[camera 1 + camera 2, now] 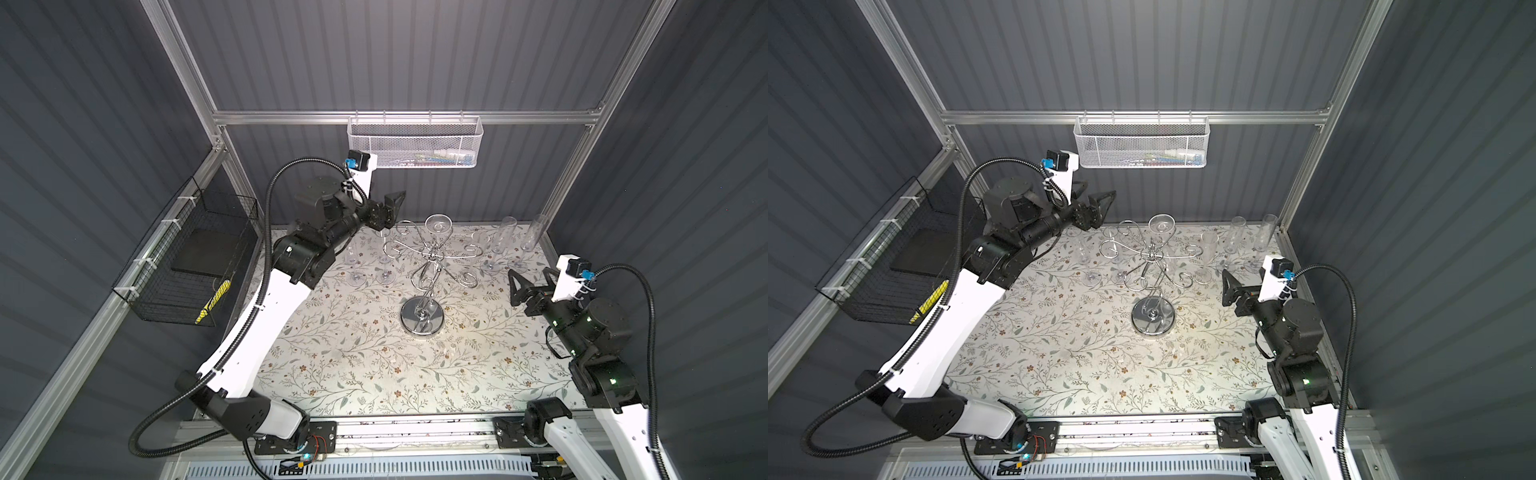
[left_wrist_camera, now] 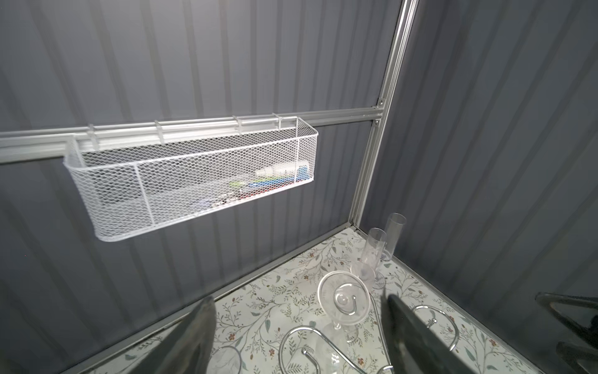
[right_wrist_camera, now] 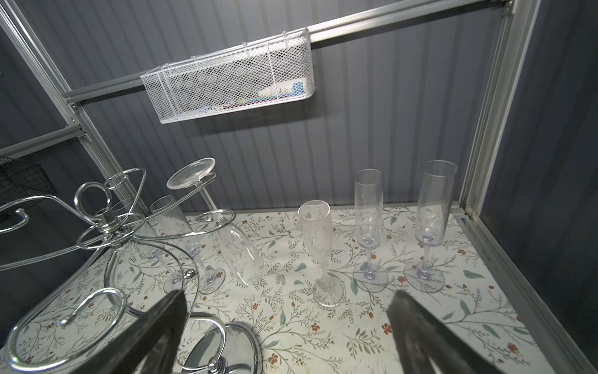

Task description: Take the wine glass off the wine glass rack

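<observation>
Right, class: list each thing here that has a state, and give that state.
wine glass: hanging upside down from a rack arm, ungripped.
wine glass rack: upright on the table, one glass hung.
left end effector: open, empty, near the hung glass.
right end effector: open, empty.
three flutes, right of the rack: upright, off it.
mesh basket: hung on the rail, holding items.

My two arms are white shells [image 1: 274,316] over black joints [image 1: 299,253], each with a ribbed black cable [image 1: 269,195] running to a blue plug [image 1: 352,163], and small green lights [image 1: 613,380].
</observation>
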### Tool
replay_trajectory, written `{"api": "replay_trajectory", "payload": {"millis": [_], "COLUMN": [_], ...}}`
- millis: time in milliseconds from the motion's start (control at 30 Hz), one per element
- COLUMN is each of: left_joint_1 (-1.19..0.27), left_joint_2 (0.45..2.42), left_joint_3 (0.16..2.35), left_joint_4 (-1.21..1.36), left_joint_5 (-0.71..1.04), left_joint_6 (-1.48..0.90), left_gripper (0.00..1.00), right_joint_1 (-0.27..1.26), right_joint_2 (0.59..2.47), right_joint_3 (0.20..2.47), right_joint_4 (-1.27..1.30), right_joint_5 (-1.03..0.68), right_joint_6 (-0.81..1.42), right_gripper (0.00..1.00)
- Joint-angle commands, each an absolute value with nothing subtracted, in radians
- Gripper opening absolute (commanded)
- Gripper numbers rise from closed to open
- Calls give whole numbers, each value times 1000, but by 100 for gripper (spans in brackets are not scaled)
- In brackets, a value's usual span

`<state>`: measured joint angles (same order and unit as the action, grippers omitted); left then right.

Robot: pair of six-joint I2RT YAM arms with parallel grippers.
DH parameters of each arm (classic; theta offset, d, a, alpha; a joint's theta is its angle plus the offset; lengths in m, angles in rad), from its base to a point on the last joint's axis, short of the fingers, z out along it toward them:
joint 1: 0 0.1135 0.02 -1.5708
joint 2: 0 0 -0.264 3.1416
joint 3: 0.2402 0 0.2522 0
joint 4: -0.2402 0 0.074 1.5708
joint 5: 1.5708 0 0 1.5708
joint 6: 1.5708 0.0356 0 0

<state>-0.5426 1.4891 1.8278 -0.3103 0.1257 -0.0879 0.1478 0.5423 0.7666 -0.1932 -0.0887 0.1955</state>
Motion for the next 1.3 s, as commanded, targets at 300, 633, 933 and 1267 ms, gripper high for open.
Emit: {"api": "replay_trajectory", "payload": {"millis": [300,633,933,1267], "left_joint_1": [-449,-449,-449,-449], "left_joint_2": [1778,1566,1432,1353], "left_joint_3": [2142,1818,1669,1590], "left_joint_4": [-456,-271,-293,-297], "left_joint_5": [415,306,254,225], "left_joint_6": [-240,-225,-176,-162], "left_gripper": [79,79,80,80], "right_joint_1": [152,150,149,146], "right_joint_2": [538,948,1335,1592], "right_joint_3": [874,1291,1572,1763], "right_joint_4": [-302,-452,-448,-491], "right_joint_5": [-175,-395,-582,-735], "right_joint_6": [232,306,381,438], "right_gripper": [99,91,74,53]}}
